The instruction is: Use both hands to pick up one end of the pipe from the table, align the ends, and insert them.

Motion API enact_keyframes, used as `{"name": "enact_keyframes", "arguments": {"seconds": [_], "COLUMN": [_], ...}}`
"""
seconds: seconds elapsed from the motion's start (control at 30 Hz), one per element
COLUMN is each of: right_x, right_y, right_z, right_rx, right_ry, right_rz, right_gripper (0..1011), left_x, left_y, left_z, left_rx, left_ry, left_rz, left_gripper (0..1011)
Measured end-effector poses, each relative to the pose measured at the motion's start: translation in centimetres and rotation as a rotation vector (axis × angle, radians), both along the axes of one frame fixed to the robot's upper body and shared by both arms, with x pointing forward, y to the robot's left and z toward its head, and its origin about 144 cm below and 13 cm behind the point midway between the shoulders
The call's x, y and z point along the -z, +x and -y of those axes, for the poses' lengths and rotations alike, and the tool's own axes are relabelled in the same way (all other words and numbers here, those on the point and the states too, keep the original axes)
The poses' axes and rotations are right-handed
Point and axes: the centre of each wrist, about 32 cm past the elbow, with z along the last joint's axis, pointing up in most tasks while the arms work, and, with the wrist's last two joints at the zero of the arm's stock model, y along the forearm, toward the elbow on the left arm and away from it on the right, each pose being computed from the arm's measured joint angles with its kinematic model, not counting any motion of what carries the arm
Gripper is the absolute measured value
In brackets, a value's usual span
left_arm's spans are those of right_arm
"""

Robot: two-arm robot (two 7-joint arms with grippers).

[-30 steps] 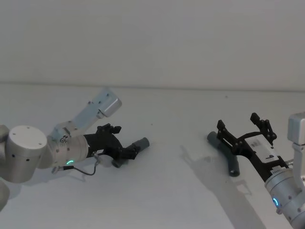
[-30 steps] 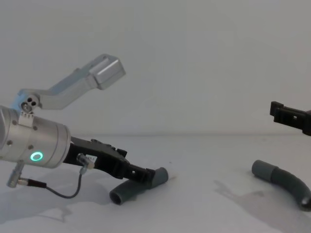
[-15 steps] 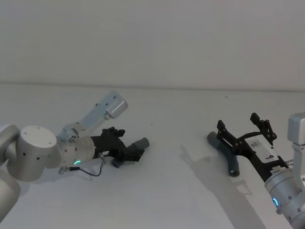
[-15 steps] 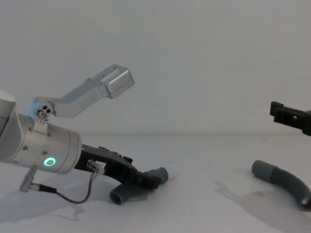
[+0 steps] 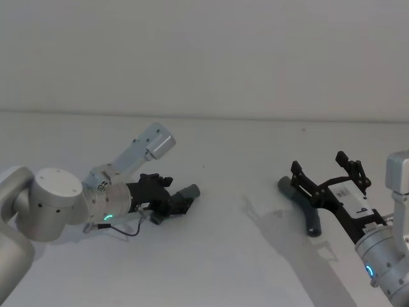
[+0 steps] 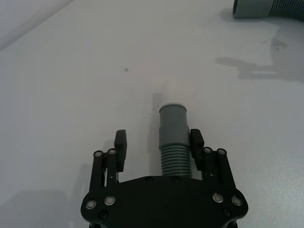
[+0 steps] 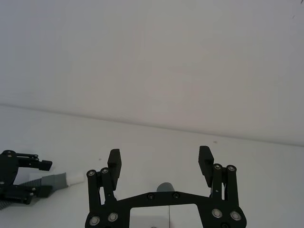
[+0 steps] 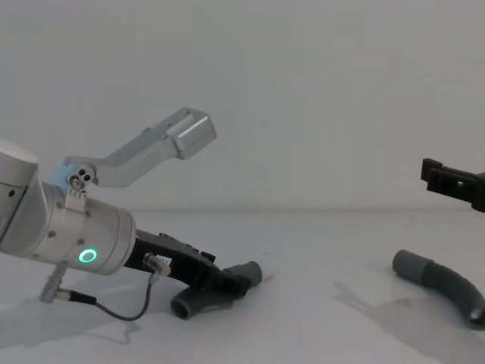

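Two short, curved, dark grey corrugated hose pieces lie well apart on the plain off-white table [image 5: 223, 268], and two black, blocky grippers are near them, one to each. The first hose piece [image 8: 198, 302] lies at the lower left of the head view. Its smooth lighter grey cuff [image 6: 173, 124] points toward the middle of the frame, and the right wrist view shows a small white stub [image 7: 74, 177] at the tip. The left gripper [image 5: 181, 203], on a silver wrist [image 8: 83, 231] with a green ring light, is down at table level around this piece. Its jaws are partly open: the ribbed part just behind the cuff sits between the fingers [image 6: 196, 142], against one of them and with a clear gap to the other, so nothing is clamped. The second hose piece [image 5: 311, 220] lies at the right of the head view, with the second cuff [image 8: 411, 264] at its upper left end. The right gripper [image 5: 319, 162] hangs over it with jaws spread wide, holding nothing. The chest view shows it well above the piece, not touching.
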Motion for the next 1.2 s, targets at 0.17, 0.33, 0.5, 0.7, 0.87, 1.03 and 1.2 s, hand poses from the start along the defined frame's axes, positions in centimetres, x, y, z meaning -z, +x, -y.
{"name": "enact_keyframes", "arguments": {"seconds": [0.17,0.33,0.5,0.7,0.87,1.03,1.2], "right_x": [0.00,0.00,0.00,0.00,-0.01,-0.17,-0.60], "right_y": [0.00,0.00,0.00,0.00,0.01,0.21,0.70], "right_z": [0.00,0.00,0.00,0.00,0.01,0.23,0.69], "right_rx": [0.000,0.000,0.000,0.000,-0.001,-0.017,-0.049], "right_ry": [0.000,0.000,0.000,0.000,-0.001,-0.021,-0.067], "right_rz": [0.000,0.000,0.000,0.000,0.000,-0.014,-0.053], "right_gripper": [1001,1001,1001,1001,1001,1001,1001], "left_x": [0.05,0.08,0.10,0.12,0.12,0.11,0.11], "left_y": [0.07,0.12,0.14,0.16,0.17,0.19,0.20], "left_z": [0.08,0.16,0.21,0.24,0.25,0.26,0.27], "left_rx": [-0.002,-0.003,-0.003,-0.004,-0.004,-0.004,-0.004], "left_ry": [0.002,0.002,0.002,0.003,0.004,0.004,0.003], "left_rz": [-0.002,-0.003,-0.004,-0.005,-0.005,-0.005,-0.005], "left_gripper": [661,498,383,347,347,347,347]}}
